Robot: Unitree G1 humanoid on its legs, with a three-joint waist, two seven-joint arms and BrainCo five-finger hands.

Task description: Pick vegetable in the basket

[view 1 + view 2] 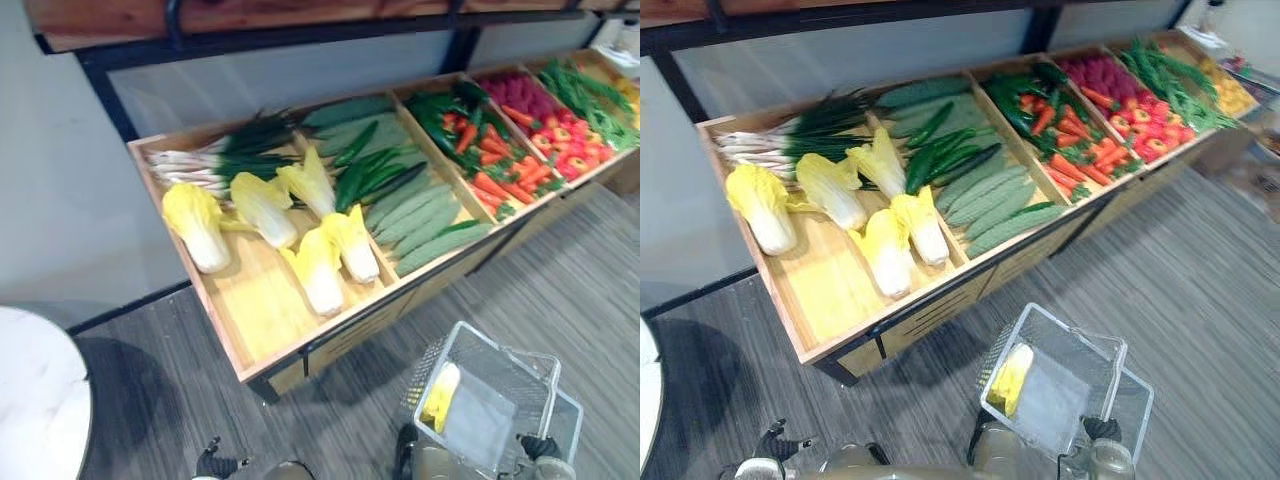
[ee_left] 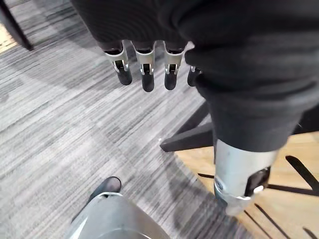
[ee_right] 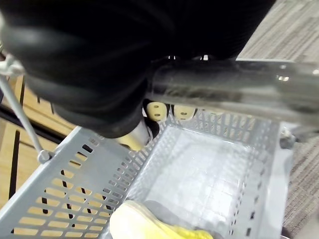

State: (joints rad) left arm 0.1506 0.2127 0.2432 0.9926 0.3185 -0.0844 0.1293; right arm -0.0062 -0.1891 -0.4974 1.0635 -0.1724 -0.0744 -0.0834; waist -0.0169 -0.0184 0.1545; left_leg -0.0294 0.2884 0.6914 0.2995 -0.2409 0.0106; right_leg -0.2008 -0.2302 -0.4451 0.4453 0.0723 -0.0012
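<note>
A grey perforated basket [image 1: 505,345] hangs low at the right, in front of the wooden vegetable stand [image 1: 250,310]. One yellow-white napa cabbage [image 1: 441,395] lies inside it against the left wall, also seen in the right wrist view as cabbage [image 3: 149,226]. My right hand [image 3: 157,110] is shut round the basket's clear handle [image 3: 234,87], and it appears as the right hand [image 1: 541,447] at the basket's near corner. My left hand [image 2: 148,74] hangs over the grey floor with straight fingers, holding nothing, and shows as the left hand [image 1: 218,462] at the bottom edge.
The stand's left bin holds several napa cabbages [image 1: 265,210] and green onions [image 1: 215,160]. Cucumbers [image 1: 370,170] and long pale gourds fill the middle bin, carrots [image 1: 500,180] and red vegetables the right ones. A white round table [image 1: 35,400] is at lower left.
</note>
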